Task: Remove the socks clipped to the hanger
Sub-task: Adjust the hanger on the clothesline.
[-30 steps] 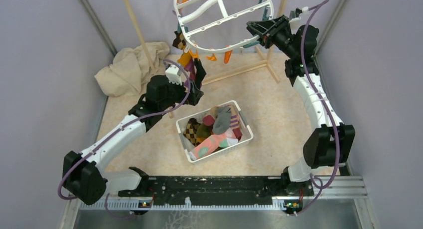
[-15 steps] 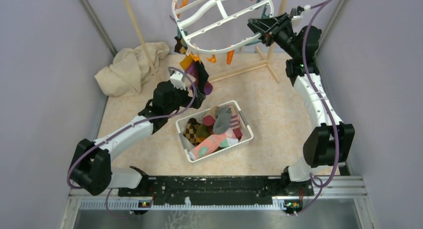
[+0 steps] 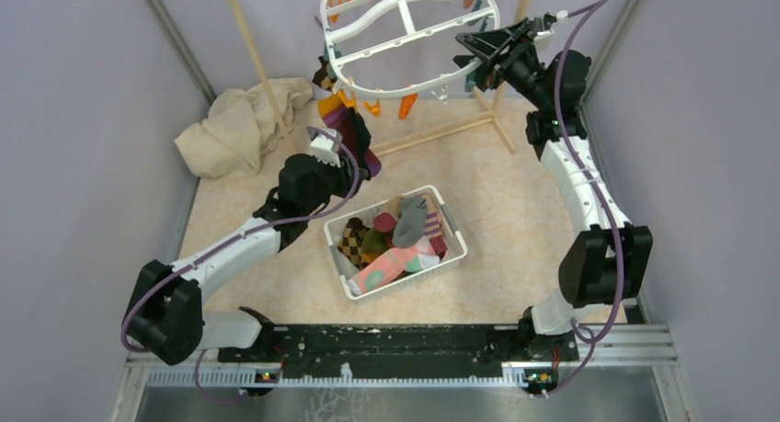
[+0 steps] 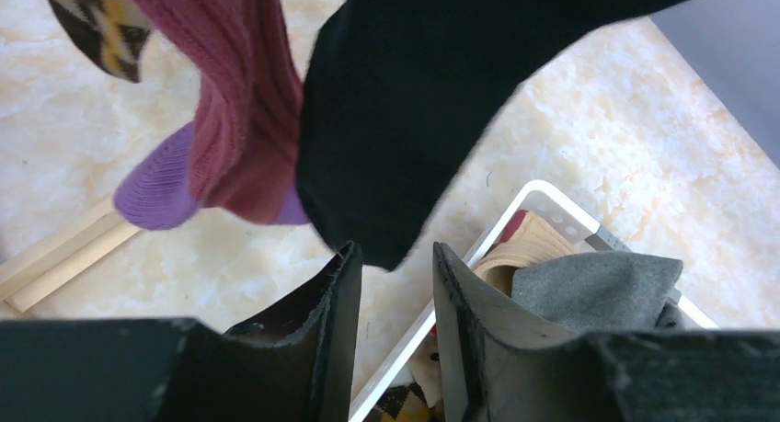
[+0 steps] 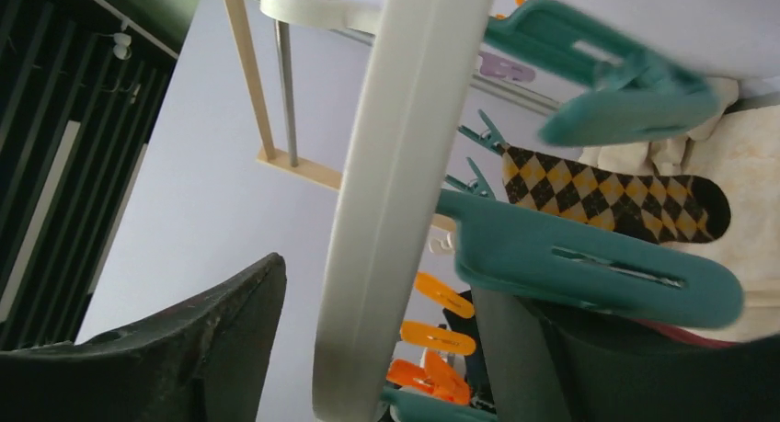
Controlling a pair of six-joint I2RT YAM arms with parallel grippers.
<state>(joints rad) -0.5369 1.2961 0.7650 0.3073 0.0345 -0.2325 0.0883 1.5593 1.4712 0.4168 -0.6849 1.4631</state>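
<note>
The left gripper (image 4: 394, 253) has narrowed from wide open around the toe of a black fabric sock (image 4: 423, 91), still clipped to the white plastic oval hanger (image 5: 405, 119). No pinch shows yet. The right gripper (image 5: 382, 293) has loosened, jaws apart astride the rim, so a release looks imminent.

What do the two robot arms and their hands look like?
The left arm and the right arm have smooth white links between bulky black joint housings, with a thin purple cable looping along each. The left hand and the right hand are matte black, each with two tapering fingers.
</note>
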